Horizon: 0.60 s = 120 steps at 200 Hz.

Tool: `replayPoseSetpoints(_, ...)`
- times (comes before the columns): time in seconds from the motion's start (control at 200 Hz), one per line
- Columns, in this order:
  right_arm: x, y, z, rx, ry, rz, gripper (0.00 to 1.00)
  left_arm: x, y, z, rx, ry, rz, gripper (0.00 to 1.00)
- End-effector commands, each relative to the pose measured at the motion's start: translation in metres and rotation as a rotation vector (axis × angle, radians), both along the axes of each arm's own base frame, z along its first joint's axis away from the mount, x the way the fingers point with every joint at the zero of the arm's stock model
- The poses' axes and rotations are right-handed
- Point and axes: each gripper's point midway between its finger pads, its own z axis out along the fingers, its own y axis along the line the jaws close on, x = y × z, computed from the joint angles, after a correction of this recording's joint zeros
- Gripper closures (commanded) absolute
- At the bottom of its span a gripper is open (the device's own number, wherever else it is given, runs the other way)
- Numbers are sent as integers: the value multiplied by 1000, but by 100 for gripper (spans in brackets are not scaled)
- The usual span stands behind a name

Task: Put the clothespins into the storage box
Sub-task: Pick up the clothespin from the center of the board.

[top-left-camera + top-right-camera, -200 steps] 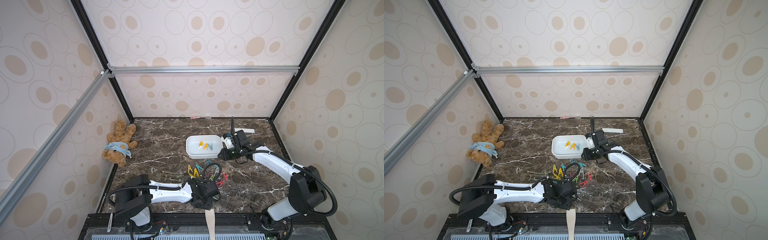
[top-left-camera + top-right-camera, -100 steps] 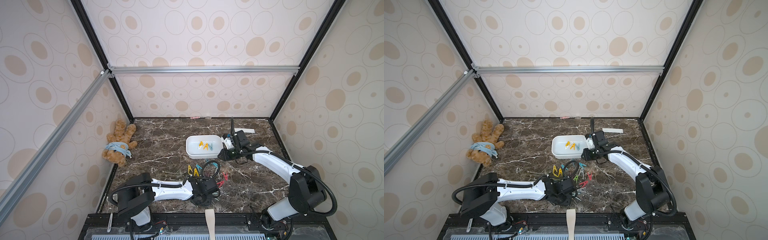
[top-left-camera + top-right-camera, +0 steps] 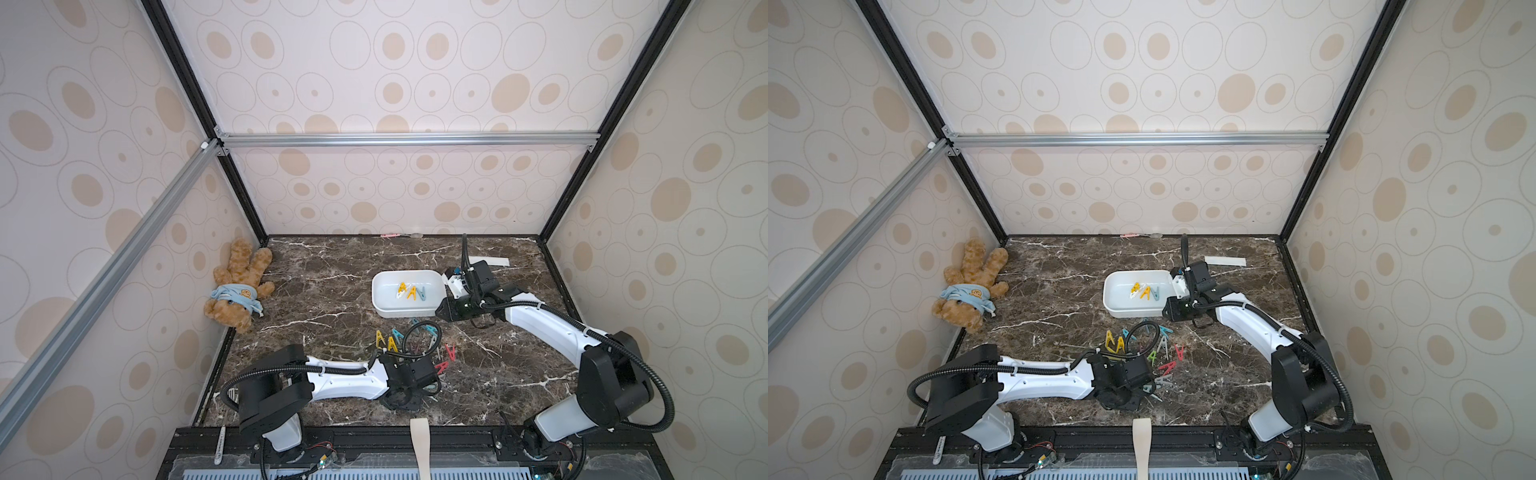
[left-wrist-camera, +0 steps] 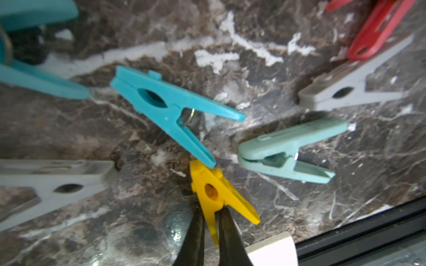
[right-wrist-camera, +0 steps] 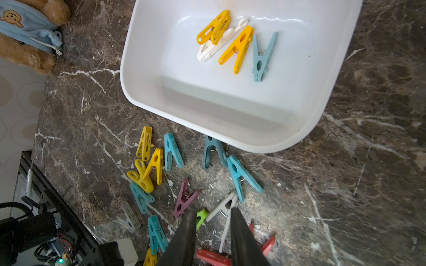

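Note:
Loose clothespins (image 3: 415, 345) in yellow, teal, red, green, grey and purple lie on the marble in front of the storage box (image 3: 382, 291), a white tub. The tub (image 5: 143, 57) holds two yellow, one white and one grey-blue clothespin. Near the table's front edge, my left gripper (image 4: 212, 216) is shut on one leg of a yellow clothespin (image 4: 216, 193). A teal clothespin (image 4: 170, 108) touches the yellow one's tip. My right gripper (image 5: 213, 214) is open, with nothing between its fingers. It hovers above the pile beside the box's right end (image 3: 442, 309).
A teddy bear (image 3: 239, 286) lies at the left wall. A white paper strip (image 3: 494, 262) lies behind the right arm, and a small pink item (image 3: 390, 235) sits at the back edge. A pale flat stick (image 3: 419, 440) crosses the black front frame (image 4: 368, 230).
My left gripper has closed onto the yellow clothespin and shifted slightly toward the pile. The right arm has not moved.

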Motion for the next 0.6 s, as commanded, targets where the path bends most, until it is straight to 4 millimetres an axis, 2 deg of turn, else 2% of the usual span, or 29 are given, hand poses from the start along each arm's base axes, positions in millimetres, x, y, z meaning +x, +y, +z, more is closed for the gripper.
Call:
replayPoseSetpoints(0.0, -6, 0, 7, 11, -9, 7, 71, 7, 10, 7, 45, -29, 13, 91)
replayPoseSetpoints(0.15, -5, -1, 10, 14, -13, 0, 72, 14, 13, 20, 32, -78, 25, 99)
replayPoseSetpoints(0.29, -3, -2, 11, 9, -14, -14, 72, 25, 17, 41, 2, -130, 31, 100)
replayPoseSetpoints(0.46, 0, -1, 15, 14, -11, -32, 73, 28, 28, 53, -34, -122, 23, 100)
replayPoseSetpoints(0.53, 2, -3, 18, 5, -14, -39, 73, 32, 31, 67, -54, -140, 19, 100)
replayPoseSetpoints(0.595, 4, -5, 19, -9, -23, -48, 73, 45, 34, 84, -89, -179, 42, 100)
